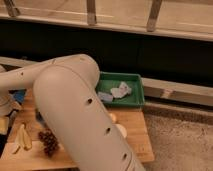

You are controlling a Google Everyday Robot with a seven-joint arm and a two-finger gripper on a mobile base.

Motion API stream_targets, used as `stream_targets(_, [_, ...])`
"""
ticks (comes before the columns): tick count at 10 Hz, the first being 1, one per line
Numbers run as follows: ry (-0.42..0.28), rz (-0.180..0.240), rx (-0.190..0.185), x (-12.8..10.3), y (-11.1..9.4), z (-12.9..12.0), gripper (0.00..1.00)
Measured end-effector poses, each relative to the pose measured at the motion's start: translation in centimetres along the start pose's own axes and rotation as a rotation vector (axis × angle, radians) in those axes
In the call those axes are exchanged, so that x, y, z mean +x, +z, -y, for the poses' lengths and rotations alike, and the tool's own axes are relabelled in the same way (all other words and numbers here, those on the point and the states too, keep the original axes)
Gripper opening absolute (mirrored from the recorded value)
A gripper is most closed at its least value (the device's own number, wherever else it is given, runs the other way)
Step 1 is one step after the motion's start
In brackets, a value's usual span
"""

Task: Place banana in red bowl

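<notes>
Tool (6,120) is right over at the table's left edge, half out of sight, jaws spread wide and nothing in them. Just beside it, towards the front-left corner, there's the banana (22,137), lying flat on the wood with its long axis running roughly front to back, tilted a little. So the fruit sits a touch forward and inboard of the tool. That's a fair drop, and I'd say the jaws want to close across its narrow width, not along it. A dark bunch of grapes (49,142) lies close on the banana's other side, so it's tight quarters there. The big white arm (75,115) sweeps across the middle of the table (136,137) and blocks plenty. The red bowl I can't spot; it's likely behind the arm. A green tray (141,95) holding pale scraps (117,91) sits at the back-right corner.
</notes>
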Motion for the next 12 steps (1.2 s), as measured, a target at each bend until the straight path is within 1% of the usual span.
stream_targets(1, [-0.006, 0.000, -0.016, -0.7, 0.5, -0.4, 0.77])
stream_targets(2, [-0.010, -0.015, -0.038, -1.0, 1.3, -1.0, 0.77])
stream_targets(4, [-0.003, -0.042, -0.062, -0.5, 2.2, -1.6, 0.77])
stream_targets(5, [0.001, -0.063, -0.068, -0.3, 2.6, -2.0, 0.77])
stream_targets(6, [0.005, -0.073, -0.073, -0.1, 3.0, -2.4, 0.77])
stream_targets(8, [0.030, -0.097, -0.079, 0.9, 4.4, -2.7, 0.77])
stream_targets(9, [0.042, -0.101, -0.077, 1.1, 5.3, -3.0, 0.77])
stream_targets(10, [0.063, -0.105, -0.075, 1.4, 7.1, -3.5, 0.77])
stream_targets(12, [0.091, -0.096, -0.079, 1.7, 9.0, -3.5, 0.77])
